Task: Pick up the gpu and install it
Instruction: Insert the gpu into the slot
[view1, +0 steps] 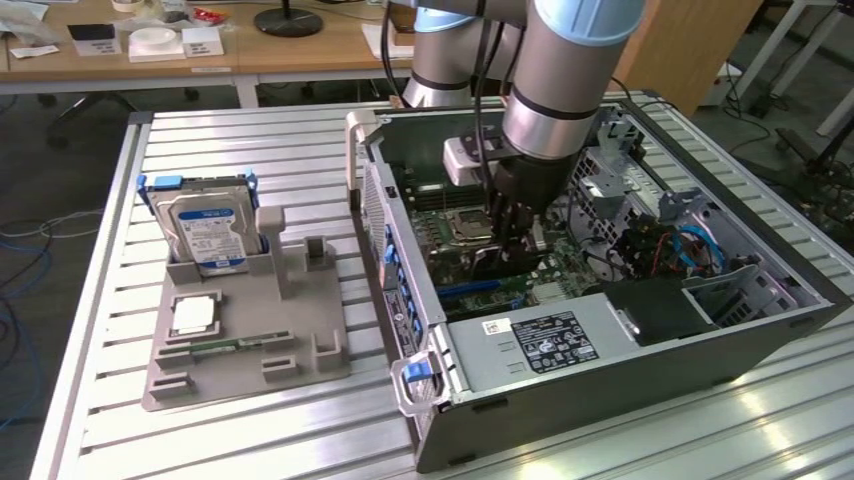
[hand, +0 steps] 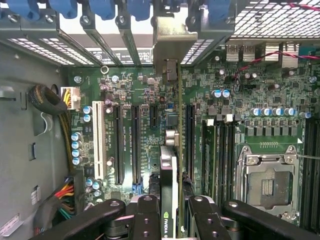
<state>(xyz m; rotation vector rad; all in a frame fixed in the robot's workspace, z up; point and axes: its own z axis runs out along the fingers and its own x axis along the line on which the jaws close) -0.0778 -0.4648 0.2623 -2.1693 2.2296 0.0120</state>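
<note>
The gpu (hand: 169, 165) shows edge-on in the wrist view, a thin green card with a black cooler, and its silver end bracket (hand: 173, 37) lies against the case's rear slot openings. My gripper (hand: 172, 222) is shut on the gpu, one black finger (hand: 145, 215) on each face. The card hangs upright over the motherboard (hand: 240, 100), between two long black expansion slots (hand: 135, 145). In the exterior view my gripper (view1: 509, 250) reaches straight down into the open computer case (view1: 641, 350), with the gpu (view1: 483, 265) dark beneath it.
Beside the case, a grey fixture tray (view1: 247, 350) holds an upright hard drive (view1: 207, 235), a small chip (view1: 194, 315) and a memory stick (view1: 220, 345). Inside the case are the power supply (view1: 547, 340), cable bundles (hand: 50, 100) and the CPU socket (hand: 270, 185).
</note>
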